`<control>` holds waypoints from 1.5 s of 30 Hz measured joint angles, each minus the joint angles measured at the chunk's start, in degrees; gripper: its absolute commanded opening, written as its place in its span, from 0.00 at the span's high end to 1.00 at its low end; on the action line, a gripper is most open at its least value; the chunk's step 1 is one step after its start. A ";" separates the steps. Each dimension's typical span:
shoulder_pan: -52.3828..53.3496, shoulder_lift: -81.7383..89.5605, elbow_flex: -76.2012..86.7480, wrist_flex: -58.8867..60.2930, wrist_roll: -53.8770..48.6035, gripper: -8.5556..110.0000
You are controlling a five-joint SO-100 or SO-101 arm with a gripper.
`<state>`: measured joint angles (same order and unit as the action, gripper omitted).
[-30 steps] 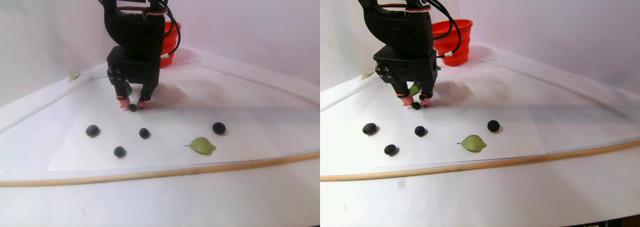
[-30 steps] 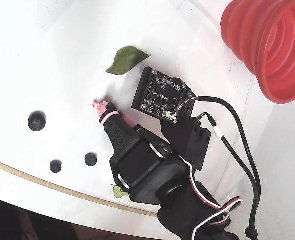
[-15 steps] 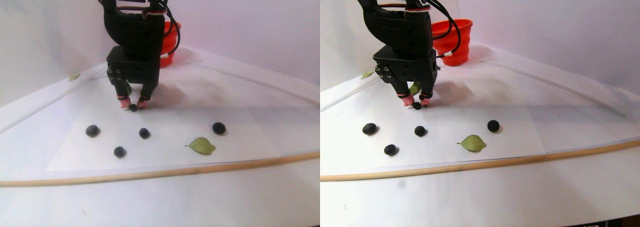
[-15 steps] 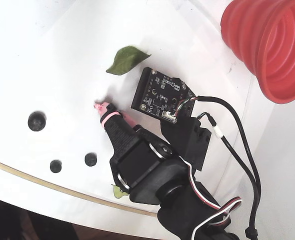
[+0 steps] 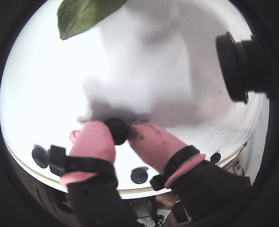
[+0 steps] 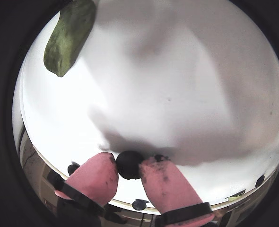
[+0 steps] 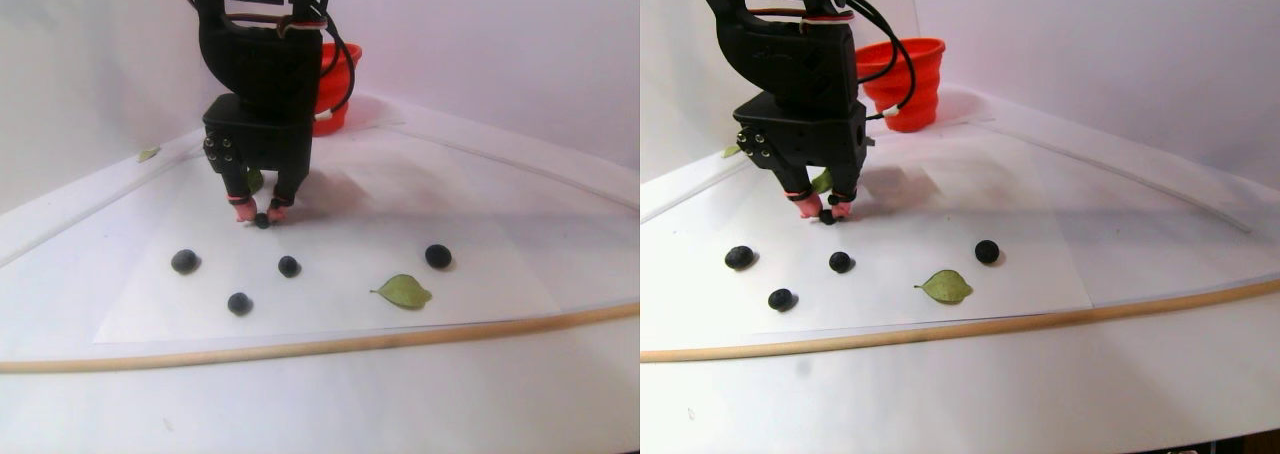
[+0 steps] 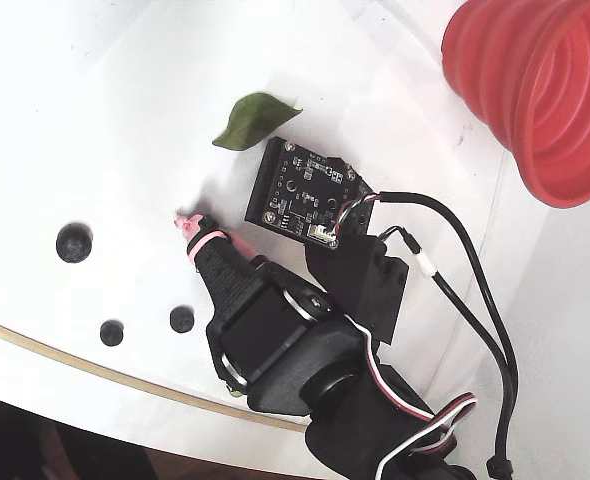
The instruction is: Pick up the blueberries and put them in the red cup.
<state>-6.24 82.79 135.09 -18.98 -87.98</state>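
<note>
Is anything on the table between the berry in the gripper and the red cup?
Nothing visible blocks it. The gripper pinches a blueberry; the red cup stands behind the arm across bare white table. A green leaf lies off that line.

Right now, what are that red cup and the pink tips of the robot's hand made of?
The red cup looks like soft silicone or rubbery plastic: bright, faintly glossy, with stepped accordion ribs that suggest it collapses. The pink fingertips of the hand look like matte rubber or tape sleeves, smudged dark on one inner side and held by dark bands. They pinch a matte, near-black blueberry.
</note>
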 measured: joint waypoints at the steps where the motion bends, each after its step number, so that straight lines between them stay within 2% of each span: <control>1: 0.00 0.62 0.00 0.26 0.00 0.86; 17: 0.00 8.09 2.46 4.92 0.00 0.86; 45: 2.99 33.84 7.91 23.12 -0.88 0.86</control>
<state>-3.25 116.63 143.00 4.13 -88.86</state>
